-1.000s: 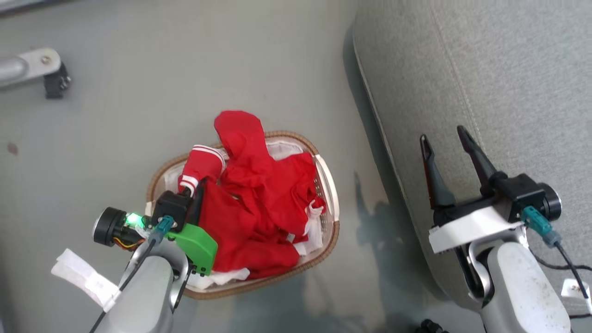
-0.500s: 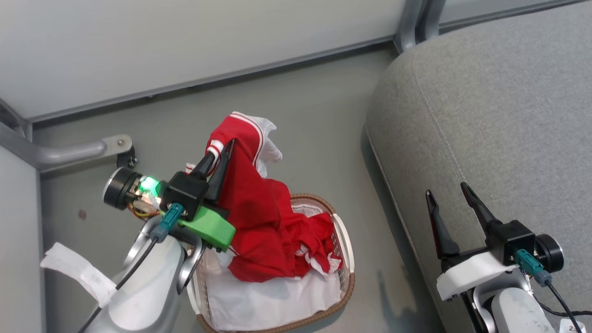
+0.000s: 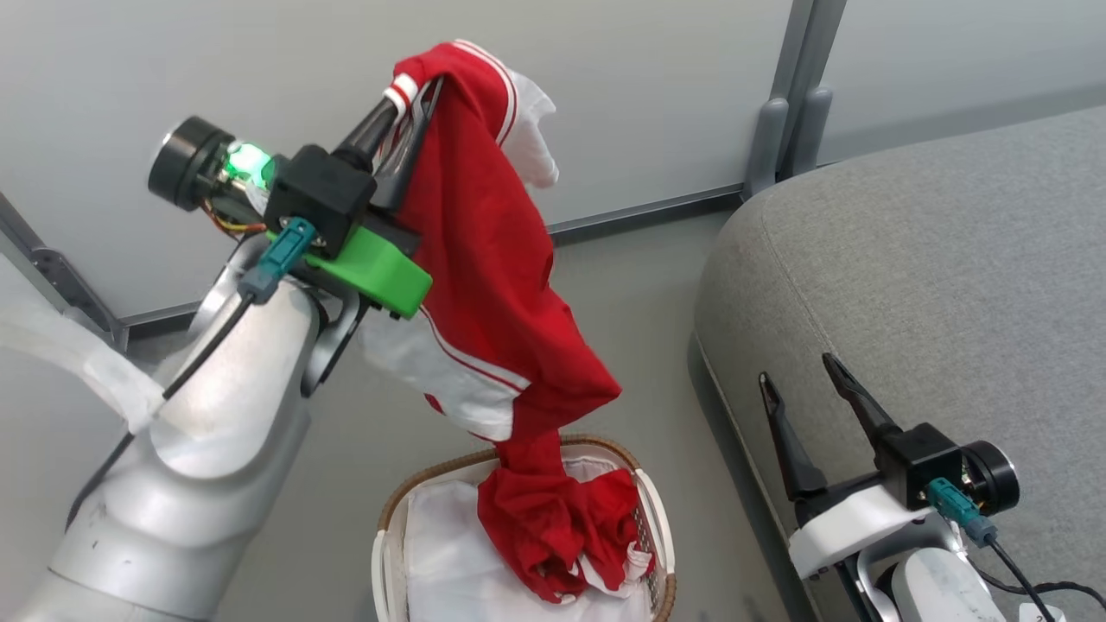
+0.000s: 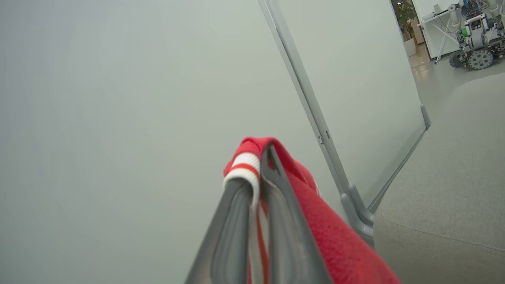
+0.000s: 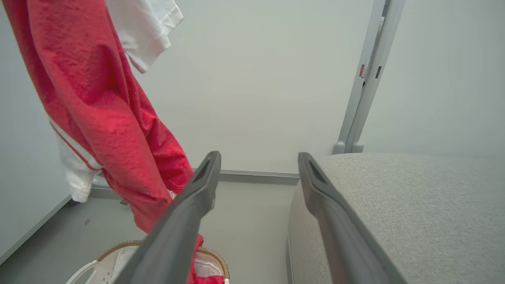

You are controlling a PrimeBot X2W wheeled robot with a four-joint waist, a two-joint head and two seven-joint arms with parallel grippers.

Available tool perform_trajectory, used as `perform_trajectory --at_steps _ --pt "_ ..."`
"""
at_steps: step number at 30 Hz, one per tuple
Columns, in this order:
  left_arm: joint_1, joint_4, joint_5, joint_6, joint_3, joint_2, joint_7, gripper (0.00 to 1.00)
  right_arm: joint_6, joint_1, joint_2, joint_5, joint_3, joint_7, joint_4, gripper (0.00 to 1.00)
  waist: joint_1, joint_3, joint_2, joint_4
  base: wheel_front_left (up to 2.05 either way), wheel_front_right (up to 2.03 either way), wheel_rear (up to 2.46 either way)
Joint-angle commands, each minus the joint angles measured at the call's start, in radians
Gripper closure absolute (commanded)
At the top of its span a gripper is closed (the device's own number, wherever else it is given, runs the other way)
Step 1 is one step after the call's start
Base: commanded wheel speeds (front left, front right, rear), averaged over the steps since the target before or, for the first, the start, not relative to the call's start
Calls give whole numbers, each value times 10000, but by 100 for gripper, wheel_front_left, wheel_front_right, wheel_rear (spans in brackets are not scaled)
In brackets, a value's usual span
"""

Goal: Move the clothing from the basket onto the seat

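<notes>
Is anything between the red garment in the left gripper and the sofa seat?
Nothing visible blocks it. The red garment hangs from the left gripper, its lower end above the basket; the open right gripper sits low beside the sofa.

Smooth grey floor (image 3: 635, 294) carried the wicker-rimmed basket (image 3: 390, 505), upright, near the grey sofa (image 3: 933, 285) but apart from it. Sofa sat on the same floor. Partition post (image 3: 782, 147) stood behind the sofa's corner.

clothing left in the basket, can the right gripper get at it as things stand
Probably yes: the right gripper is open and empty, and the basket is open on top. The garment hanging from the left gripper is just above the pile, though.
</notes>
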Motion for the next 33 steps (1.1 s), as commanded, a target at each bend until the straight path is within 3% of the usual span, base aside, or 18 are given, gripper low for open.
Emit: perform_trajectory --at_steps 1,12,21,33 --pt "-330 108 -104 -26 -70 85 23 100 1 -80 -34 -74 115 -49 -40 0 1 -98 0 -34 0 0 0" --pt "-1665 696 -534 -27 -1018 -185 19 100 -1 -715 -34 -248 1848 -49 145 0 1 -344 0 116 0 0 0" --pt "-2316 937 -843 -26 -1811 -653 -28 100 -3 -2365 -44 -529 3385 -48 1476 0 1 -410 0 492 0 0 0" --pt "-2828 561 -1431 -26 -2851 -1108 -116 100 -3 -3946 -35 -330 3780 -38 2907 0 1 -521 0 970 0 0 0"
